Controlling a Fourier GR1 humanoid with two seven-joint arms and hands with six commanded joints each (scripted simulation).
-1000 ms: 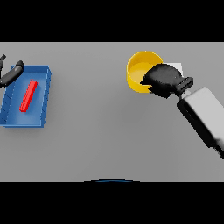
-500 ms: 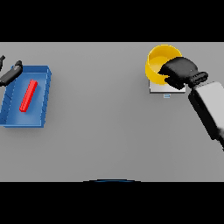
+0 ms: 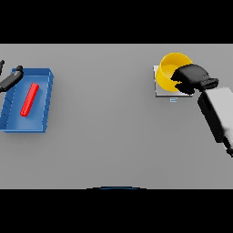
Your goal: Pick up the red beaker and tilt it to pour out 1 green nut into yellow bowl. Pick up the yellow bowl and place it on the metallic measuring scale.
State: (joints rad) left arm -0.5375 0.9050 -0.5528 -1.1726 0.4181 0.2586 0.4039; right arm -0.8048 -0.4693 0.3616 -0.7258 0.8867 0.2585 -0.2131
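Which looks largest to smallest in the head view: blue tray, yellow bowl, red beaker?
1. blue tray, clearly the largest.
2. yellow bowl, partly covered by the right hand.
3. red beaker, lying in the tray, narrow; its length nears the bowl's width, but it covers less area.

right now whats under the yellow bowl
The metallic measuring scale lies beneath the yellow bowl; only its left and front edges show. The right hand covers the rest.

A blue tray (image 3: 43, 125) at the left and a metallic scale (image 3: 157, 91) at the far right are carried by the grey table (image 3: 109, 136).
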